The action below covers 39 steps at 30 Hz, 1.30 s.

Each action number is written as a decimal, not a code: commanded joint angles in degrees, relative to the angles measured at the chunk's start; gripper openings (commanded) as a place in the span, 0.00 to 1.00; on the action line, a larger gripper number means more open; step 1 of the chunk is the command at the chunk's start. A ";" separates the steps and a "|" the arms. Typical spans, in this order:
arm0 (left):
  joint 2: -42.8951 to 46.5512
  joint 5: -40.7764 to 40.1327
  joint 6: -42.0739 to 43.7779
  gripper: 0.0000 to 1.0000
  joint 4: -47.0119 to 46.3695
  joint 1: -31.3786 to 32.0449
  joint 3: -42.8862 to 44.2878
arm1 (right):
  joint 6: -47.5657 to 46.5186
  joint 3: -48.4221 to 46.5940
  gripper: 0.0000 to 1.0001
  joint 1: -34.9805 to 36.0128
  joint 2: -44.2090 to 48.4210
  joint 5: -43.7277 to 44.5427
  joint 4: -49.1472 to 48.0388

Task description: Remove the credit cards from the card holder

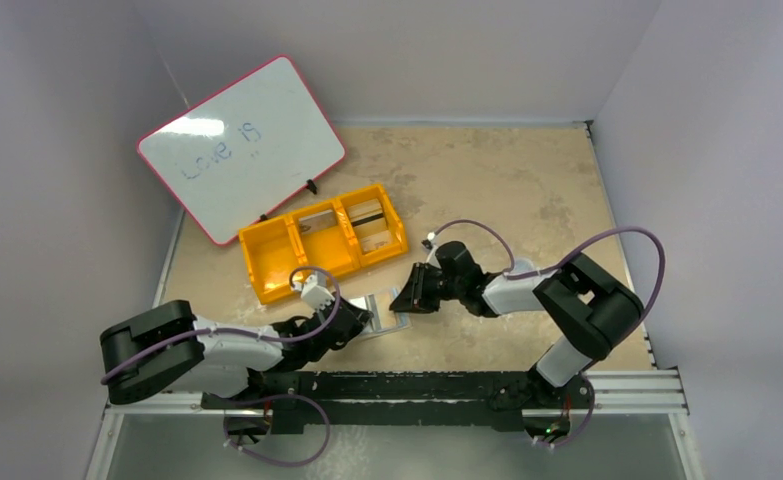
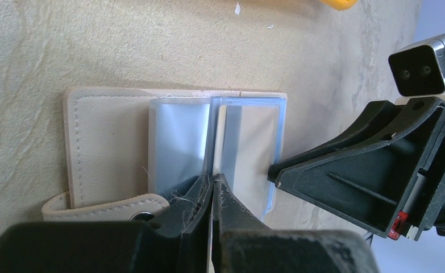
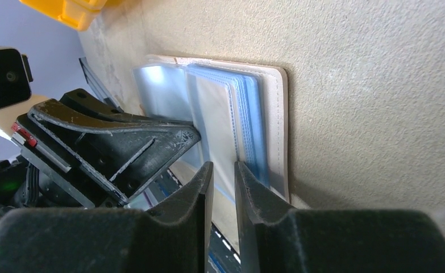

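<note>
The card holder (image 2: 106, 142) is lying open, cover down, on the table (image 1: 527, 190), just on the near side of the yellow bin (image 1: 267, 268) and between the two arms. The left gripper (image 2: 213, 187) is reaching in from the near left. Its fingers are clenched on a clear-blue sleeve leaf at the fold, and that leaf is standing edge-up. The right gripper (image 3: 223, 176) is coming in from the right. Its fingers are standing narrowly apart astride the edge of the sleeve that shows a tan credit card (image 2: 249, 151); whether they are actually pinching it cannot be told.

The step in hand appears to be drawing that card out. To do it well, the left arm should be pinning the holder firmly. The right fingers should be closing on the card alone, not the plastic. They should be pulling flat along the sleeve's opening, slowly enough that the holder is not dragging along.

As for containers, the bin's middle and right compartments are holding flat pieces too small to identify, and the left one is showing only its yellow floor. The holder's sleeves are showing just the one tan card.
</note>
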<state>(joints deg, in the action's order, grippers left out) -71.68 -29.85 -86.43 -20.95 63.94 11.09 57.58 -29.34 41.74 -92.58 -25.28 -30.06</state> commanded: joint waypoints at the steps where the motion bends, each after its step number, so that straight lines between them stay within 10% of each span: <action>1: -2.84 1.97 0.77 0.00 0.48 0.39 -1.63 | -2.10 -1.69 0.24 0.53 -3.28 -0.62 0.69; 9: -3.45 1.10 1.17 0.20 9.98 0.48 2.74 | -1.20 -2.36 0.23 0.54 -2.99 -2.65 -0.05; 22: -5.76 0.92 -1.11 0.02 12.20 0.66 3.45 | 0.07 -3.67 0.20 0.54 2.11 -8.25 -7.24; 31: -0.28 -1.28 -0.12 0.23 13.36 1.17 2.59 | -7.14 -6.83 0.23 0.47 10.69 12.21 18.14; 39: 2.67 -4.34 3.89 0.30 23.76 1.31 9.26 | -10.40 -5.74 0.27 0.62 10.47 9.50 18.78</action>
<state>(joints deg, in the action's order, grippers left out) -69.65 -32.01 -86.78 -7.05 64.99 17.21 49.87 -34.44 42.26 -82.00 -16.01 -12.73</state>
